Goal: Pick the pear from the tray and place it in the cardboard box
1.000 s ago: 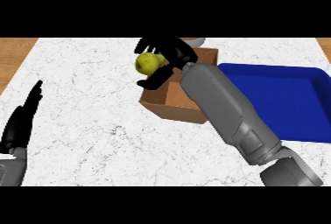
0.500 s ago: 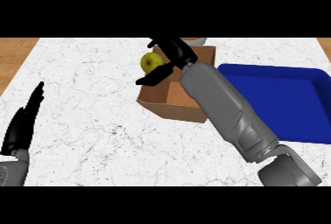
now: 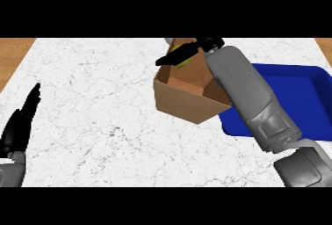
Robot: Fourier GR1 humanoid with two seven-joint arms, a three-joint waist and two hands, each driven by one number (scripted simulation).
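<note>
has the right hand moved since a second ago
Yes. The right hand has gone from the cardboard box's left side to above its opening, towards the blue tray, with a sliver of pear showing under it.

We see a white marble counter top point(image 3: 103, 110) with fine grey veining — it fills most of the view. Bare wooden surface point(image 3: 14, 50) shows past its edge at ten o'clock, and again as a sliver at two o'clock.
</note>
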